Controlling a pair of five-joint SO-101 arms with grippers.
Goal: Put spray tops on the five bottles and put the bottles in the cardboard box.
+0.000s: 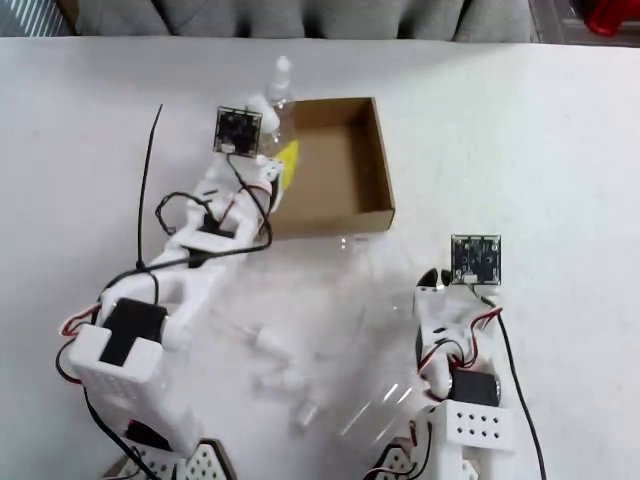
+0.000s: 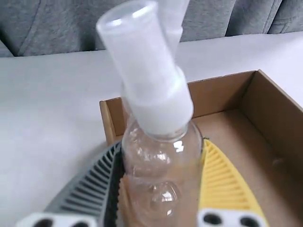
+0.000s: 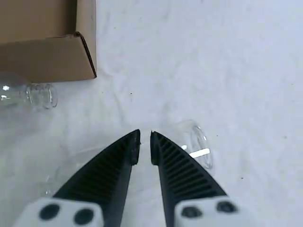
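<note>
Left arm: the left arm [image 1: 200, 250] reaches from its base at the table's near edge up and across to the left wall of the cardboard box [image 1: 335, 165], with its wrist camera raised over that wall.
Left gripper: the left gripper [image 2: 161, 152] is clamped on the body of a clear bottle [image 2: 158, 189], the grey finger [image 2: 90, 187] on one side and the yellow finger [image 2: 222, 182] on the other.
Held bottle: it stands tilted and carries a white spray top [image 2: 149, 75] on its neck. It hangs at the box's far left corner; I cannot tell whether it is over the wall or just inside it.
Right arm: the right arm [image 1: 450, 340] sits folded low at the near right, well apart from the box, its wrist pointing toward the box's near right corner.
Right gripper: the right gripper [image 3: 145, 141] has its black fingers drawn together to a thin slit with nothing between them, and it hovers over the table.
Other bottles: a lying bottle [image 3: 35, 97] rests on its side just beside the box's near wall. A second lying bottle [image 3: 195, 145] lies next to the right gripper's tip.
Loose spray tops: the loose spray tops [image 1: 283, 380] lie scattered on the table between the two arm bases.
Edges: the box walls stand upright on all four sides. The far edge of the table [image 1: 520, 120] meets grey upholstery [image 1: 300, 15].
Open room: a broad stretch of white table lies right of the box and beyond the right arm.
</note>
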